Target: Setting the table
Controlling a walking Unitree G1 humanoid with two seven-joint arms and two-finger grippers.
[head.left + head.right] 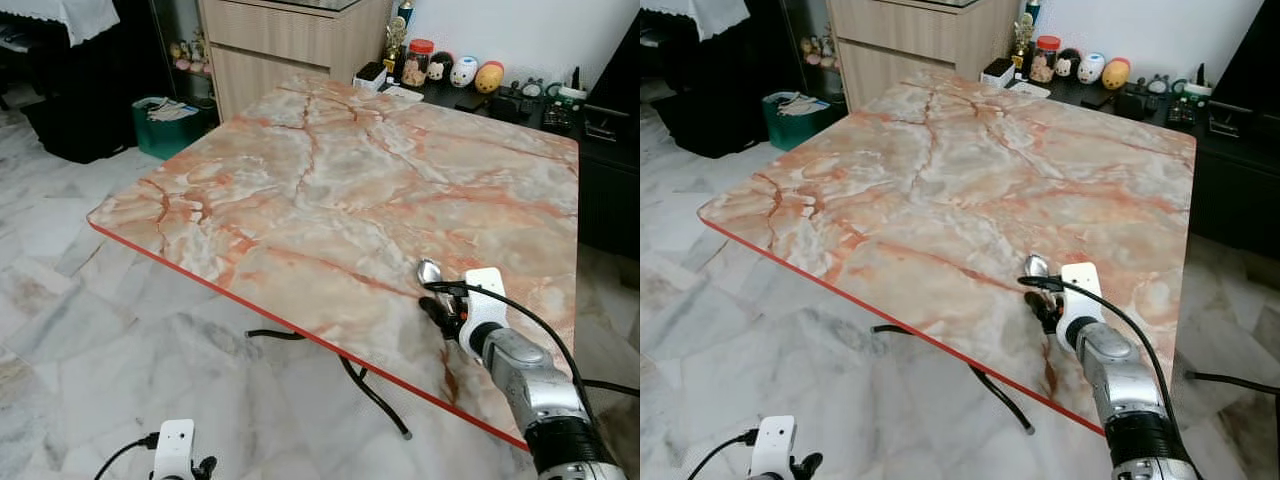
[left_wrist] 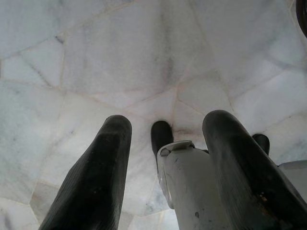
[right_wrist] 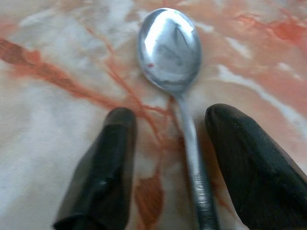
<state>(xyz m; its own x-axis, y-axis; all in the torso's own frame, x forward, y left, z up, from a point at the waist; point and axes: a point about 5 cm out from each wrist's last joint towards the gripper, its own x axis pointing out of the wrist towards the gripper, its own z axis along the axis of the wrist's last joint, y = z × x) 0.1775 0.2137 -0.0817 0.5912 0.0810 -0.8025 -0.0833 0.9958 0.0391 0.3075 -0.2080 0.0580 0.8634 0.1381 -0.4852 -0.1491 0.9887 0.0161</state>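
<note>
Lowest in the left eye view, at the bottom left of the frame, the left gripper (image 1: 203, 467) hangs idle over the pale marble floor (image 1: 90, 350). Its wrist view shows its two black fingers (image 2: 96, 182) spread apart with a pale robot part and a black tip between them, over the floor tiles.

Moving right, a large square table (image 1: 300, 170) with an orange-veined marble pattern and a thin red edge takes up the middle of the frame. Black bent legs show beneath its near edge.

At the lower right of the frame, the right gripper (image 1: 436, 308) reaches over the near right part of the table from its silver arm (image 1: 530, 385), a black cable looping beside it. A metal spoon (image 3: 170, 50) lies flat on the tabletop there, bowl pointing away from the gripper. In the right wrist view, the handle runs back between the two black fingers (image 3: 103, 167), which stand apart on either side; the handle is closer to one finger, but whether it touches cannot be told. The claw is released, not clenched on the spoon.

Along the upper edge of the frame, from left to right, stand a green bin (image 1: 165, 125), a wooden cabinet (image 1: 280, 45), a red-lidded jar (image 1: 416, 62) and small round figures (image 1: 463, 71) on a dark sideboard (image 1: 520, 105). No writing on any of them is readable.
</note>
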